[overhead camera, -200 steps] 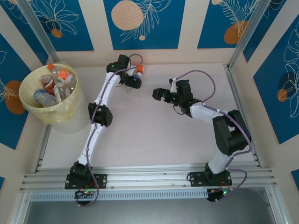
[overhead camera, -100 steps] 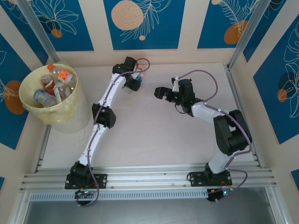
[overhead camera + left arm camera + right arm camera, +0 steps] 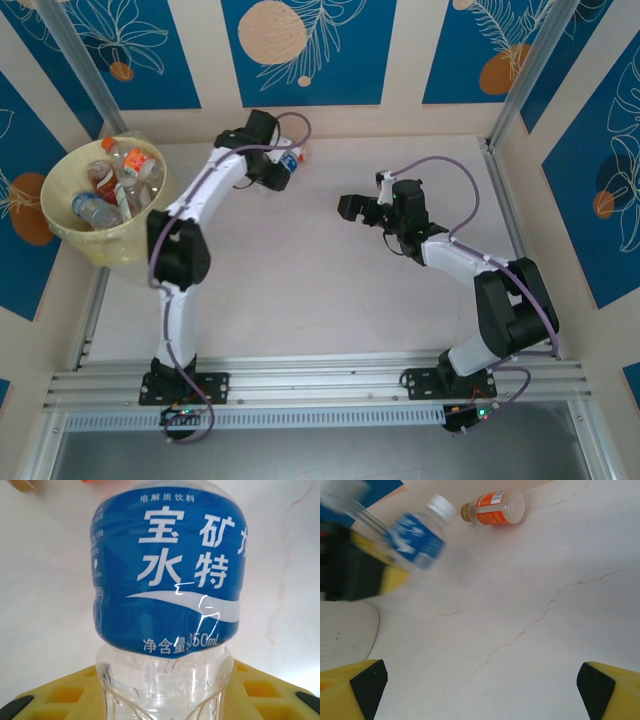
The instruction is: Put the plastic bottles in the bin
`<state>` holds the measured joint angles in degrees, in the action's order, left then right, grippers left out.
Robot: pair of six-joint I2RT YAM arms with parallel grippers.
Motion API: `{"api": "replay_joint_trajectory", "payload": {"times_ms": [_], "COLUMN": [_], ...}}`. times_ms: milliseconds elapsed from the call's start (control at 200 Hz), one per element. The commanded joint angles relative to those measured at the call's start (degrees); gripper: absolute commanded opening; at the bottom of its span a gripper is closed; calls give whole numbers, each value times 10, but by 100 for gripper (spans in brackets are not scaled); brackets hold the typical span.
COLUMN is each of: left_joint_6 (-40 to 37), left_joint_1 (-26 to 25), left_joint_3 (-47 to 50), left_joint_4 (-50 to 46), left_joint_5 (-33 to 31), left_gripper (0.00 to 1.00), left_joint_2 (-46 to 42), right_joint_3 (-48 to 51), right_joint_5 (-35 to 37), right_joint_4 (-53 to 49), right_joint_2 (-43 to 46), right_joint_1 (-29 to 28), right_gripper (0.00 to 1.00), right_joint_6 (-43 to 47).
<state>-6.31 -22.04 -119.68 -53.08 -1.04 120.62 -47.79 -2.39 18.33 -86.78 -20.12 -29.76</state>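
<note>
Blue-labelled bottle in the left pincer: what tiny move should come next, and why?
Probably swing the left pincer leftward toward the bin: it grips the blue-labelled bottle, and the bin, already holding bottles, stands to its left.

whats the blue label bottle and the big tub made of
Blue-label bottle: clear, glossy, thin plastic; its lower body is see-through with moulded ribs, and the wrap looks like printed film. Tub: pale-yellow plastic, apparently translucent, fairly dull finish, with a rolled rim.

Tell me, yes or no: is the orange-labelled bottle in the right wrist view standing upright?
No, the orange-labelled bottle lies flat on its side on the table.
</note>
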Motion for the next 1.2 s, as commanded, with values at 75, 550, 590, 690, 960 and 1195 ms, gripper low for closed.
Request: {"api": "replay_joint_trajectory", "payload": {"times_ms": [75, 550, 590, 690, 960, 1195], "left_joint_6": [59, 238, 253, 287, 347, 402], "left_joint_1": [-8, 40, 73, 170, 292, 294], "left_joint_3": [-6, 178, 190, 205, 252, 239], "left_joint_4": [7, -39, -39, -56, -48, -97], "left_joint_5": [16, -287, -286, -269, -231, -252], "left_gripper": [31, 11, 7, 3, 4, 68], "left_joint_2": [-111, -424, -441, -462, -451, -440], "right_joint_3": [14, 16, 16, 16, 9, 6], "right_joint_5": [-19, -46, -47, -47, -40, -38], "right_joint_4": [33, 48, 48, 49, 37, 31], "right_joint_2": [9, 10, 7, 4, 4, 2], "right_joint_1": [5, 5, 4, 4, 2, 2], "right_gripper": [99, 100, 99, 100, 100, 100], "right_joint_6": [21, 4, 2, -1, -2, -6]}}
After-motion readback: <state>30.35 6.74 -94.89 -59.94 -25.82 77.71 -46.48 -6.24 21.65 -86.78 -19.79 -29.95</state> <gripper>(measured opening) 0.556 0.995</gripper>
